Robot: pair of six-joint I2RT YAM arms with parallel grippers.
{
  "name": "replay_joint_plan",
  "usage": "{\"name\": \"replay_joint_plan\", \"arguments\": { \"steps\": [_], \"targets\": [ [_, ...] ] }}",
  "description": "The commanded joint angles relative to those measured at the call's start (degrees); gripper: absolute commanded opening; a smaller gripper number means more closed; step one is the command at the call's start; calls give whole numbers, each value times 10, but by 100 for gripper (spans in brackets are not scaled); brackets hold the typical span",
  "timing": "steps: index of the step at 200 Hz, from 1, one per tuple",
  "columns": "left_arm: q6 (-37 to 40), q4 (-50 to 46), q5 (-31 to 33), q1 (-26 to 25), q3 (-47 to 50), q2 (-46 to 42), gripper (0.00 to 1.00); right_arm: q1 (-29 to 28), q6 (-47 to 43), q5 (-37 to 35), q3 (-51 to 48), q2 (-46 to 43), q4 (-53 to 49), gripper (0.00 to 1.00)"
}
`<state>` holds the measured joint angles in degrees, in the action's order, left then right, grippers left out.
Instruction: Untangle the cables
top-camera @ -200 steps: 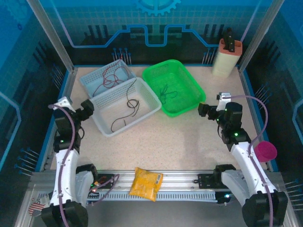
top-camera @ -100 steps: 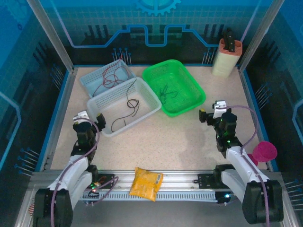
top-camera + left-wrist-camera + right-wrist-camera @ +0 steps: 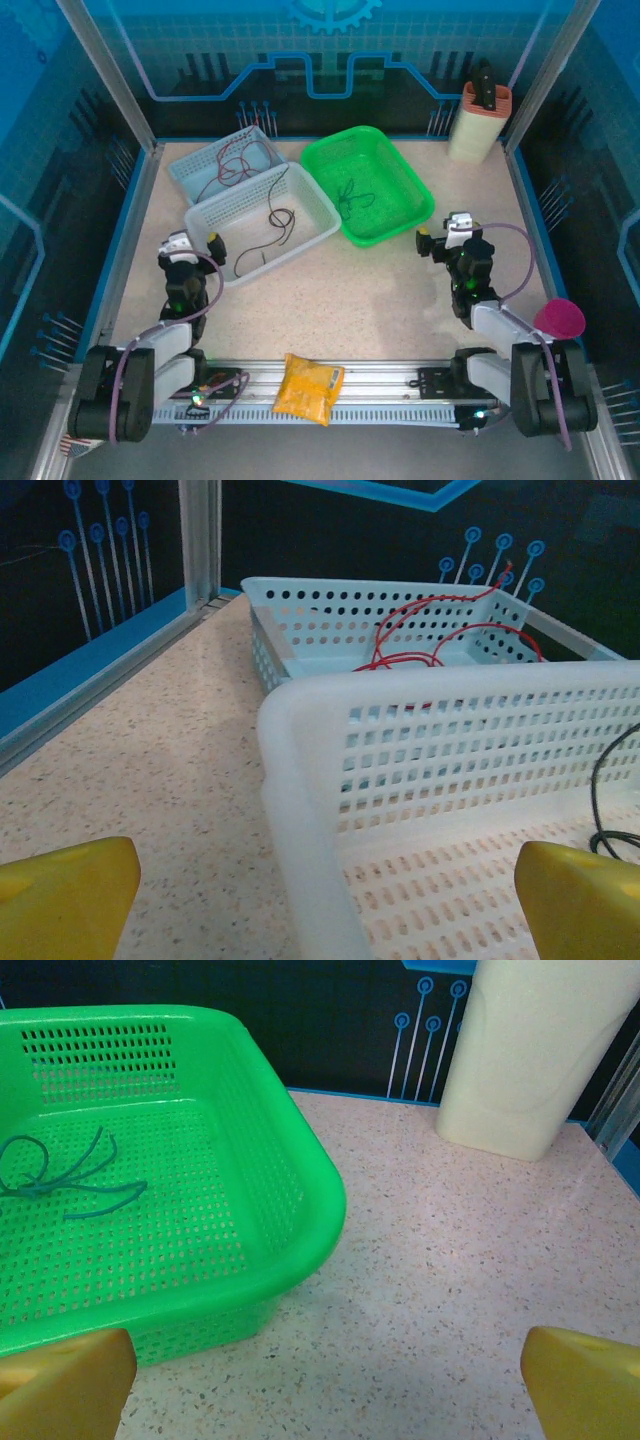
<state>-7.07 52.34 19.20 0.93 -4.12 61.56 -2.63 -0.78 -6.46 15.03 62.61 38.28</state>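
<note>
Ahead of the left gripper and right gripper, both spread wide, the cables are laid in baskets

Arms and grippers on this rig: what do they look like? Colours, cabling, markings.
Left arm and right arm: white shells, black joints, small green lights, a lilac-grey cable looping along each. Left gripper and right gripper: black bodies with white parts; fingertips are yellow. No markings legible.
</note>
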Motion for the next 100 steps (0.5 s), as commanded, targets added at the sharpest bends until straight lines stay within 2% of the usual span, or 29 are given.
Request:
{"name": "replay_joint_plan", "arguments": {
  "steps": [1,49,75,100],
  "targets": [
    [6,28,-34,-5,-16,7,97,-7,-14,3,3,-2,45,100],
    [43,-58,-55,-9,-54,-50,96,-7,-17,-3,5,-14,27,100],
    [66,-40,-85,-9,-67,-12,97,-7,-19,5,4,6,47,100],
    [66,7,-88,-18,-73,41,97,-9,-25,7,6,22,72,100]
  ]
}}
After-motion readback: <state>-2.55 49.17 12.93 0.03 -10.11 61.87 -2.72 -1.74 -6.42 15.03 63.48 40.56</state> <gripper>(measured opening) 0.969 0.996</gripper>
